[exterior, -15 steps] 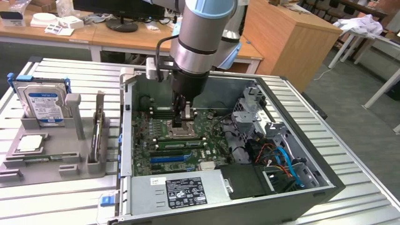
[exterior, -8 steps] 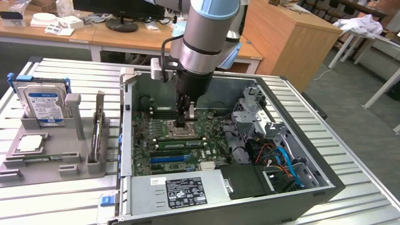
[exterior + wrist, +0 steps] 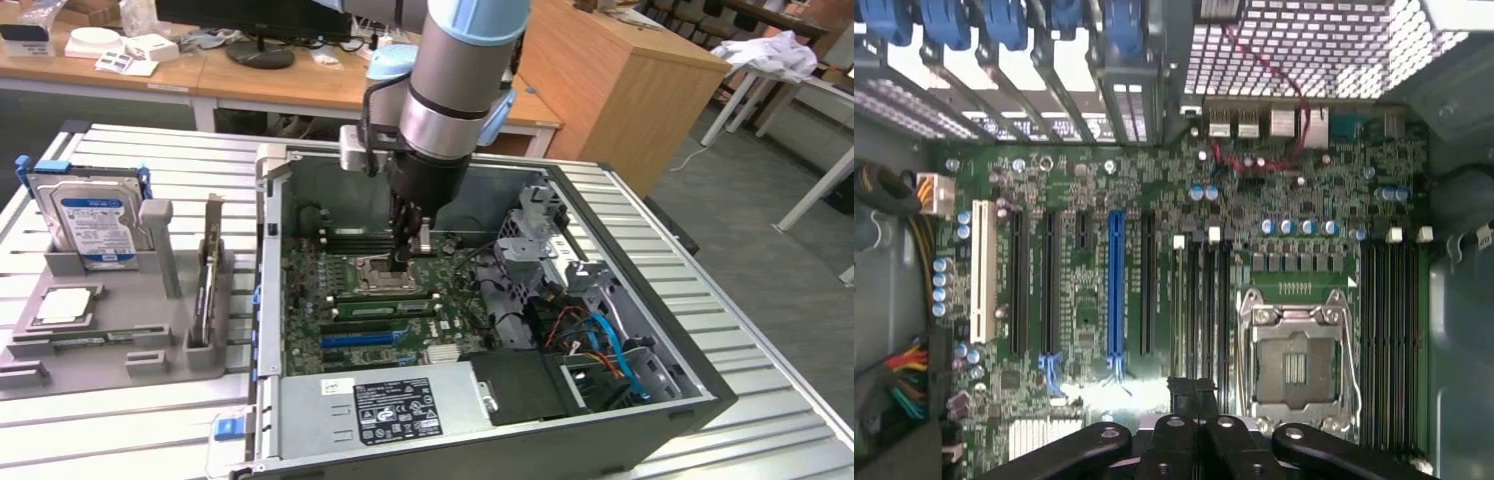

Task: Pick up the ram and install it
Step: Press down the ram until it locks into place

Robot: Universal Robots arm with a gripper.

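The arm reaches down into an open computer case point(image 3: 627, 400) that lies on its side on a slatted metal table point(image 3: 107, 420). The gripper point(image 3: 416, 240) hangs low over the motherboard point(image 3: 461, 330), just above the processor socket point(image 3: 387, 275) and the memory slots beside it. Its jaws are pressed together. Whether they pinch anything is hard to make out: in the exterior view the fingertips are dark against the dark board, and in the wrist view the gripper point(image 3: 1194, 395) shows as black linkage bars cut off at the frame edge, with a narrow dark edge between the closed tips that could be a thin board seen end-on, though this cannot be confirmed.

A green stick that looks like the ram point(image 3: 384, 308) lies seated in a slot just in front of the socket, toward the power supply point(image 3: 387, 405); its ends blend into the board. In the wrist view the long slots point(image 3: 1199, 300) run beside the gripper tips, and another group sits on the far side of the socket point(image 3: 1294, 365).

On the exterior view's left, a grey holder point(image 3: 120, 330) carries a hard drive point(image 3: 96, 225) standing upright and a thin upright strip point(image 3: 210, 285) seen edge-on, too narrow to identify. Coloured cables point(image 3: 601, 340) crowd the case's corner, partly hidden by its wall.
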